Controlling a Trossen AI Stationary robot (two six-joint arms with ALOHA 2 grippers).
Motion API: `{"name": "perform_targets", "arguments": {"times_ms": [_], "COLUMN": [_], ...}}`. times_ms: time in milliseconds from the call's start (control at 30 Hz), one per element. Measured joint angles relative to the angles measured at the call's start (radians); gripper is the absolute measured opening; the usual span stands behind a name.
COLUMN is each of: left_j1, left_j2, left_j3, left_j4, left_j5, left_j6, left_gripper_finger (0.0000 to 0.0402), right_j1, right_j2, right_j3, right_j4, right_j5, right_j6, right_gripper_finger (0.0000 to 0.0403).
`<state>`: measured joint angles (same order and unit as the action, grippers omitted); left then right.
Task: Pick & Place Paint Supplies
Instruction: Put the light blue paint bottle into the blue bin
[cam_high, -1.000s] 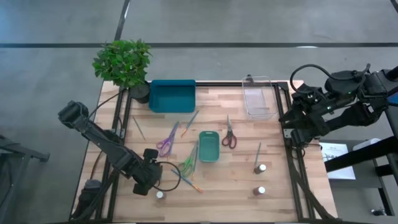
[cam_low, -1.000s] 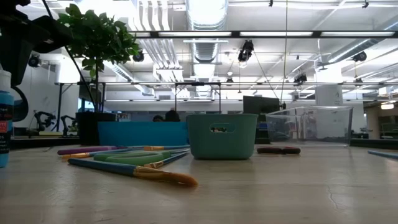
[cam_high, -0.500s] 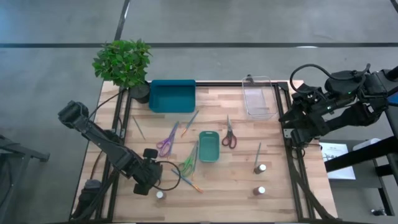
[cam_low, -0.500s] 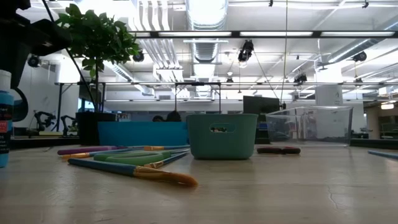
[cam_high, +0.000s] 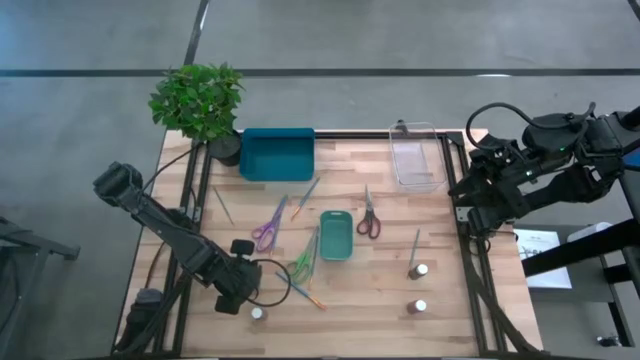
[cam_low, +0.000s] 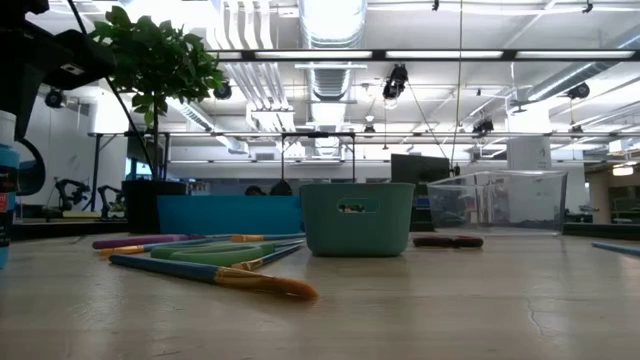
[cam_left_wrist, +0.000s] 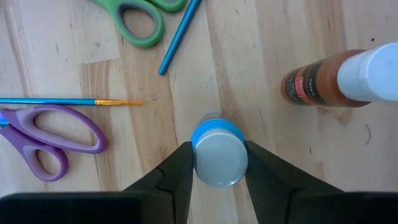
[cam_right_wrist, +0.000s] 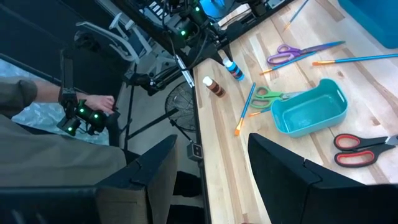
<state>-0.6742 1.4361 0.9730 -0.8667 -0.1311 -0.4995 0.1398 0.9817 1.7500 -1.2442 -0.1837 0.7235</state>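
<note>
A blue paint pot (cam_left_wrist: 217, 134) with a white cap stands upright on the table near its front left. My left gripper (cam_left_wrist: 219, 155) (cam_high: 240, 256) is shut on the pot from above. The pot also shows at the left edge of the low view (cam_low: 4, 195). A brown pot (cam_left_wrist: 311, 81) (cam_high: 257, 313) stands close by. Two more pots (cam_high: 422, 270) (cam_high: 419, 306) stand at the front right. Purple scissors (cam_high: 267, 225), green scissors (cam_high: 300, 265), red scissors (cam_high: 368, 218) and brushes (cam_high: 305, 192) (cam_high: 310, 297) lie flat mid-table. My right gripper (cam_right_wrist: 211, 149) (cam_high: 470, 185) waits open, raised off the table's right edge. My left gripper pinches the blue pot's white cap (cam_left_wrist: 219, 169) between its two fingers (cam_left_wrist: 180, 171), one on each side of the cap. The fingers come steeply from above, pointing down. The pot stays upright with its base on the table.
A small teal tray (cam_high: 336, 235) sits mid-table. At the back stand a larger blue bin (cam_high: 277, 152), a clear bin (cam_high: 417, 158) and a potted plant (cam_high: 200, 100). More brushes (cam_high: 222, 205) (cam_high: 415, 245) lie on the wood. A person's sleeve (cam_right_wrist: 25, 99) shows beyond the table.
In the low view the blue pot has shifted slightly toward the table's left edge. Its white cap shows as much in the high view as a second ago. Both arms have kept their places.
</note>
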Motion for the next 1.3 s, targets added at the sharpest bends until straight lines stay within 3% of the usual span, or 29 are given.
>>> {"name": "perform_targets", "arguments": {"times_ms": [300,533,1033,1300], "left_j1": [0.036,0.123,0.440,0.507], "left_j2": [-0.036,-0.089,-0.075,0.056], "left_j3": [0.034,0.090,0.261,0.383], "left_j4": [-0.068,-0.079,-0.084,-0.090], "left_j5": [-0.025,-0.045,-0.037,-0.009], "left_j6": [-0.007,0.018,0.368,0.500], "left_gripper_finger": [0.0122,0.0121,0.0120,0.0124], "right_j1": [0.000,0.000,0.000,0.000], "right_j2": [0.000,0.000,-0.005,-0.007], "right_j3": [0.000,0.000,0.000,0.000], "right_j4": [-0.001,-0.002,-0.010,-0.025], "right_j5": [0.000,0.002,0.004,0.007], "right_j6": [-0.006,-0.021,-0.035,-0.043], "right_gripper_finger": [0.0192,0.0192,0.0192,0.0192]}}
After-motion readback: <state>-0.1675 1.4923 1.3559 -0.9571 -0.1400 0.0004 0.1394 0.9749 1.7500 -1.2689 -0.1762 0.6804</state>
